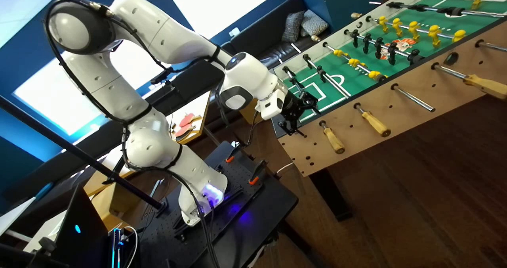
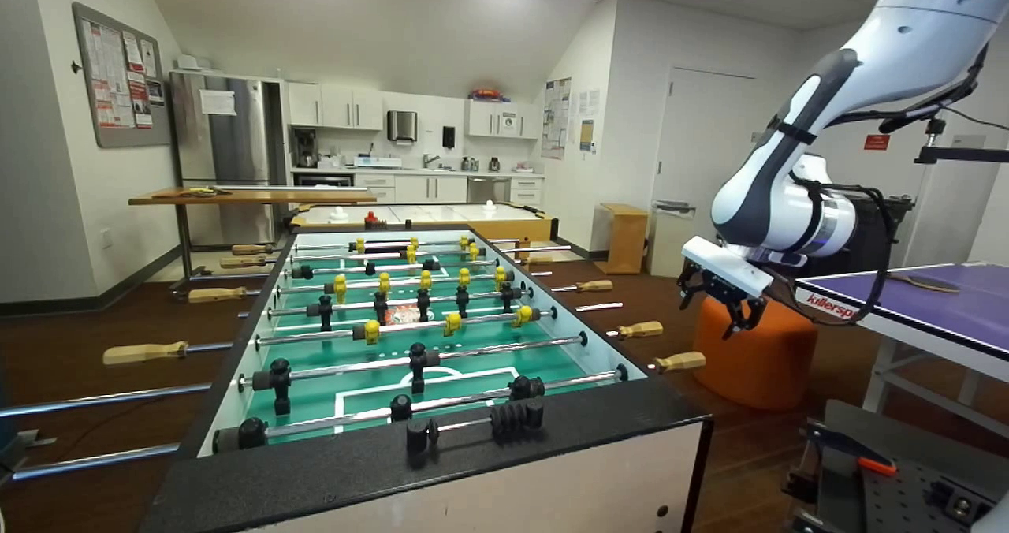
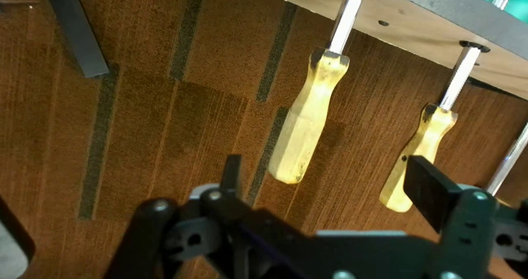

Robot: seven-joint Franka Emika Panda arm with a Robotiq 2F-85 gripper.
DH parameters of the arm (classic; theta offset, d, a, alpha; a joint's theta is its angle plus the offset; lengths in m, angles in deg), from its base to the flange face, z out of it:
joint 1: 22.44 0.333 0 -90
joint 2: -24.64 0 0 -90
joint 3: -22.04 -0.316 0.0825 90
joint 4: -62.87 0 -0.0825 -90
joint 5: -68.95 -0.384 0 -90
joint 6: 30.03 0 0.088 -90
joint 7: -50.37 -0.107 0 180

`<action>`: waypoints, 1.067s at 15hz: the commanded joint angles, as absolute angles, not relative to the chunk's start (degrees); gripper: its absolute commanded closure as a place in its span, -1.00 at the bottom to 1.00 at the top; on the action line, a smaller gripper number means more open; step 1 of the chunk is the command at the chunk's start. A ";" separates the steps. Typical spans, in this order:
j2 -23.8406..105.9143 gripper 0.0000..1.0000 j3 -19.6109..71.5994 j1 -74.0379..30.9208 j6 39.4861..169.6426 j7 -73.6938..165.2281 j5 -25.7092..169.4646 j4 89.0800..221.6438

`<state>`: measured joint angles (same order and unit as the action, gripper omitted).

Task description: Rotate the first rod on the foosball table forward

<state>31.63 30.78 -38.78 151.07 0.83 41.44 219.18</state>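
One claw (image 3: 324, 171) gapes near handles (image 3: 308, 120); a label (image 2: 826, 304) reads "killersp".

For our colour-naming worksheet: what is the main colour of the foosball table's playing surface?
The playing surface is mainly green, showing best in an exterior view.

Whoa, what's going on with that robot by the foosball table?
A white robot arm hangs its black two-fingered pincer near a pale yellow wooden handle, the first in its row on that side of the long, green-pitched foosball table. The pincer is open and isn't holding anything yet. My guess is that it will grab that handle and turn the shiny metal rod it's fixed to.
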 commanded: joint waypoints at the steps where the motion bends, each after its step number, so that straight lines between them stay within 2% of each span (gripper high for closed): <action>1: 38.57 -1.00 27.02 -42.19 153.98 0.56 36.79 215.22; 4: 43.50 -1.00 26.17 -44.94 153.74 1.16 36.68 212.28; 5: 39.70 -1.00 27.68 -42.92 152.01 0.83 37.75 214.89; 16: 44.50 -1.00 24.64 -43.99 154.20 -0.80 36.02 211.31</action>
<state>42.18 26.66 -43.16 152.01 0.55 37.64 213.23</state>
